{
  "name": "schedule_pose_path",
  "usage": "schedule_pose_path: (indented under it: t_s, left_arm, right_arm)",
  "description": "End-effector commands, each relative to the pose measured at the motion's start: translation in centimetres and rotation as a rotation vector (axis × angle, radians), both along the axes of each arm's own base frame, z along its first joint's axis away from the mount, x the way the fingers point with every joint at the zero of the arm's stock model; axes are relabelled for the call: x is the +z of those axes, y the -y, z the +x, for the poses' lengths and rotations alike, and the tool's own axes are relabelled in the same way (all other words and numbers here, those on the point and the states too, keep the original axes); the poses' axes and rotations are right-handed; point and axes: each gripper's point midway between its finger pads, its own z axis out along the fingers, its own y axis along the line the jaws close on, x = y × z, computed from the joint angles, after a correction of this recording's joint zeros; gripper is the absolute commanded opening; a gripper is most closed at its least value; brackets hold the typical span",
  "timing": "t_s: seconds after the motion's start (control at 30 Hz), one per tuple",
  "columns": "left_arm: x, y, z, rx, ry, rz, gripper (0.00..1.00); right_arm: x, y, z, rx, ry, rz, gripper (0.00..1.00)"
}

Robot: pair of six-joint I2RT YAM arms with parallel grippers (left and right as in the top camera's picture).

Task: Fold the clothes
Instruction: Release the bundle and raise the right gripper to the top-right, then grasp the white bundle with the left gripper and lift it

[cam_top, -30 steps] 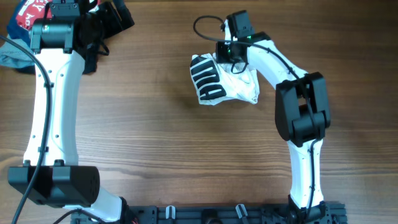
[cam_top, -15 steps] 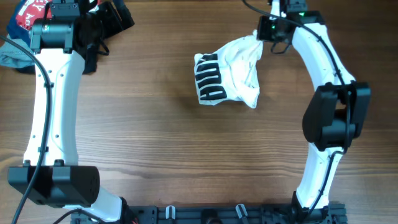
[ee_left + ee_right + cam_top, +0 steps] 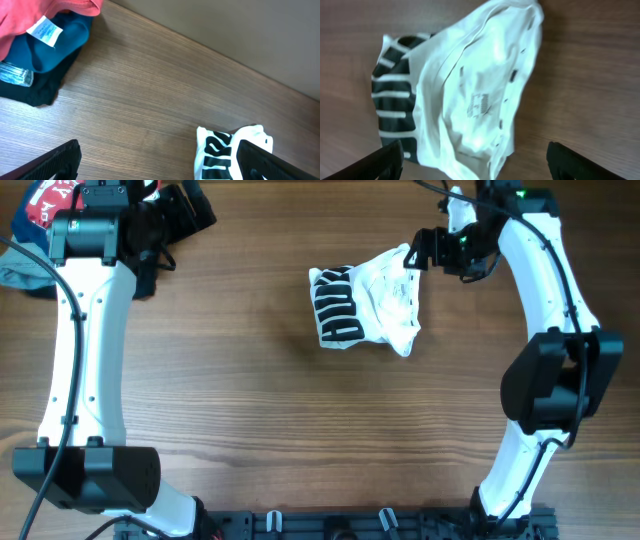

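The wrinkled white cloth garment with black striped print (image 3: 368, 305) lies bunched, no tidy fold made: nearly all the folding seems left. It sits just ahead of the right gripper (image 3: 415, 258), jaws spread and empty. The left gripper (image 3: 157, 152), jaws also spread, is well apart from it. No container shows.

A brown wood-grain surface (image 3: 150, 100) runs up to a plain grey wall (image 3: 250, 30). A teal garment (image 3: 60, 42) lies bunched near that wall. A red garment (image 3: 45, 9) is draped over the teal one, and its white label (image 3: 45, 30) rests against the teal cloth. A black garment (image 3: 35, 90) spreads out from under the teal one. A small piece of light-blue cloth touches the teal garment's edge.
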Motion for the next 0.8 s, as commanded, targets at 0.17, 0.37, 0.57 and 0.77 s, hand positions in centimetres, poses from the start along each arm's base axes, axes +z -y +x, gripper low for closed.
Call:
schedule_pose_path:
  t_s: [0.17, 0.37, 0.57, 0.77]
  left_arm:
    - [-2.1, 4.3, -0.9, -0.176, -0.072, 0.01, 1.0]
    - [-11.5, 18.5, -0.3, -0.528, -0.183, 0.065, 1.0]
    - [-19.2, 26.4, -1.8, -0.69, -0.258, 0.1, 0.98]
    - [-23.9, 29.0, -4.1, -0.77, -0.336, 0.16, 0.91]
  right_arm:
    - [-1.5, 2.3, 0.4, -0.163, -0.029, 0.036, 0.85]
    - [-0.4, 7.4, 3.1, -0.289, 0.071, 0.09, 0.8]
    - [-0.5, 9.9, 3.1, -0.339, 0.074, 0.079, 0.79]
    - [-0.3, 10.1, 3.6, -0.342, 0.096, 0.074, 0.79]
